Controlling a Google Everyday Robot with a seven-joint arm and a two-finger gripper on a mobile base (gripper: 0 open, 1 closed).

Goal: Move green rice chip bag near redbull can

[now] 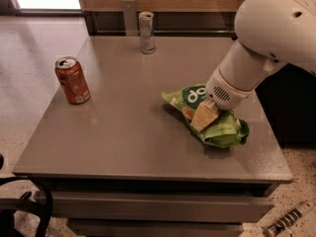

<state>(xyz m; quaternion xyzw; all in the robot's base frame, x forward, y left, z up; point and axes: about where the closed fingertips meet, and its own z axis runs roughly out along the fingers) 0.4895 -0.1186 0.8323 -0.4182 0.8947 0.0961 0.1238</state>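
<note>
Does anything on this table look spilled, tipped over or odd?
Nothing spilled. The redbull can and soda can stand upright. Only the chip bag looks crumpled, held in the gripper.

green rice chip bag (223, 128): crumpled bright green, dark round logo facing up, held at the right of table (123, 137) | redbull can (146, 32): slim silver-blue, upright at far edge, well apart from bag | gripper (205, 116): closed on the bag's middle

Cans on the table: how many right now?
2. The redbull can at the far edge; the soda can near the left edge. The tool is at the green rice chip bag.
</note>
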